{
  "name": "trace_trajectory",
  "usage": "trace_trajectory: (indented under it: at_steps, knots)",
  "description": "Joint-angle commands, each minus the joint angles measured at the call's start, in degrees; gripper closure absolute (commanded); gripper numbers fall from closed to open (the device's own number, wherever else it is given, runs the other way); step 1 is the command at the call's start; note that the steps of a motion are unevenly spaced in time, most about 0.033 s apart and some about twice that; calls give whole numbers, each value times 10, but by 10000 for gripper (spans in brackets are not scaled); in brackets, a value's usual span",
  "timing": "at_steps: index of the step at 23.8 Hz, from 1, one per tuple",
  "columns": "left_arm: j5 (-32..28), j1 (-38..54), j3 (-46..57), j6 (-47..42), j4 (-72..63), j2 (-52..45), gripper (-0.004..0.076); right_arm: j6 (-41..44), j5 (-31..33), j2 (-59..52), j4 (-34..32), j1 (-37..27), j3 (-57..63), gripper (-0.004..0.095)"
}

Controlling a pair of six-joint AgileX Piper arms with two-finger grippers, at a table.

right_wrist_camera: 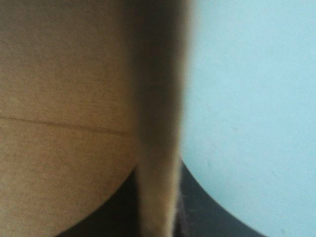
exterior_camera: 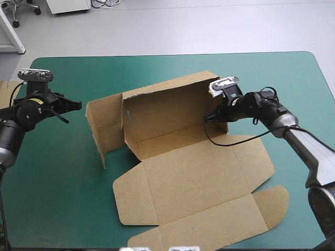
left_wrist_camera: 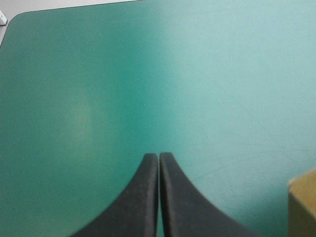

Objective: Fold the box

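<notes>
Teal-green bench (exterior_camera: 63,209) carries the box (exterior_camera: 193,183) at its centre, part-erected. The rear wall (exterior_camera: 167,104) stands upright and runs left to right across the bench, its right end slightly farther from the robot. A side wall (exterior_camera: 102,128) stands at each end. The remaining panels lie flat on the bench between the rear wall and the near edge, with flaps at both sides.

Right claw (exterior_camera: 209,118): clamped on the box. It meets the right end of the rear wall from the right. The right wrist view shows the board's edge running between the black fingers, with brown panel on one side and bare bench on the other.

Left claw (exterior_camera: 78,105): clenched, holding nothing. Its fingers meet in one point over bare bench. It aims toward the side wall but stands apart from it. Only one corner of the box shows beside it in the left wrist view.

Key relation: the box's long axis follows the rear wall, and one claw sits off each end of that axis. The right arm is nearer, being in contact. Judgement: the next fold likely concerns the right end, where the right claw grips a raised side wall. The left claw would need to cross the gap before it could brace the left end.

Spare board (exterior_camera: 6,89) shows at the bench's left edge.
</notes>
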Motion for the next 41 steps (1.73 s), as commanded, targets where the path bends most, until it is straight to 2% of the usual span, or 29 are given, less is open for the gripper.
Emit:
trace_trajectory:
  at_steps: [1, 4, 9, 13, 26, 27, 30, 32, 41]
  knots:
    - [-38, 0, -14, -3, -3, -15, 724, 95, 62, -64, -54, -2, -52, 903]
    - [-38, 0, -14, -3, -3, -15, 724, 117, 219, -72, -39, -2, -133, 902]
    - [-38, 0, -14, -3, -5, -15, 724, 119, 285, -47, -28, -2, -225, 903]
    - [-36, 0, -14, -3, -6, -15, 724, 126, 366, 12, -28, -2, -288, 903]
    - [-33, 0, -14, -3, -6, -17, 724, 110, 363, 162, -6, -2, -302, 901]
    - [-33, 0, -14, -3, -6, -17, 724, 105, 346, 163, -8, -2, -302, 873]
    - [-33, 0, -14, -3, -6, -17, 724, 85, 292, 159, -16, -2, -307, 705]
    - [-33, 0, -14, -3, -6, -17, 724, 83, 275, 159, -16, -2, -307, 659]
    - [-33, 0, -14, -3, -15, -17, 724, 73, 265, 160, -5, -2, -310, 657]
